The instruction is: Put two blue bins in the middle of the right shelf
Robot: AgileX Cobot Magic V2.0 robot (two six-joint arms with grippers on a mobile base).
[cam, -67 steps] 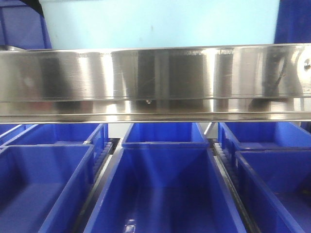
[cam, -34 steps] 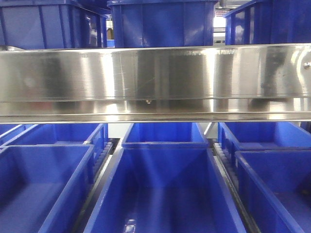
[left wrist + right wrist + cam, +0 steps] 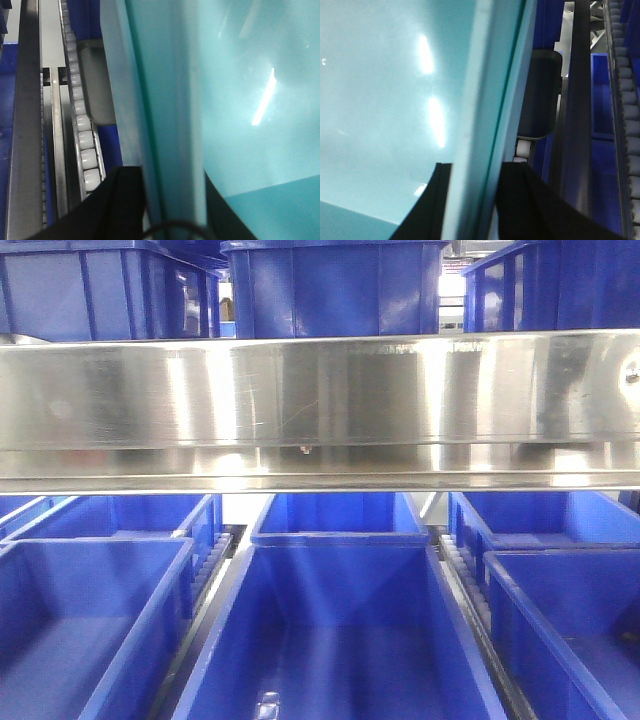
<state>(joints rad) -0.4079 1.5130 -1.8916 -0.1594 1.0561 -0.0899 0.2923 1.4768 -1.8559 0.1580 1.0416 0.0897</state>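
Item: pale blue bin (image 3: 240, 100). One wall pinched between the left gripper (image 3: 172, 202) fingers, another in the right gripper (image 3: 472, 197), apparently the same bin. Location: beside the shelf roller track (image 3: 80, 135). Front view: dark blue bins (image 3: 340, 640) under steel rail (image 3: 320, 400).

No words, numbers, labels or signs can be read in any view. Nothing is printed on the blue bins (image 3: 340, 640) or on the steel rail (image 3: 320, 410), where only scratches and shine are seen. Nothing is written on the pale bin (image 3: 240, 100) either; only bright spots of light are seen on its wall.
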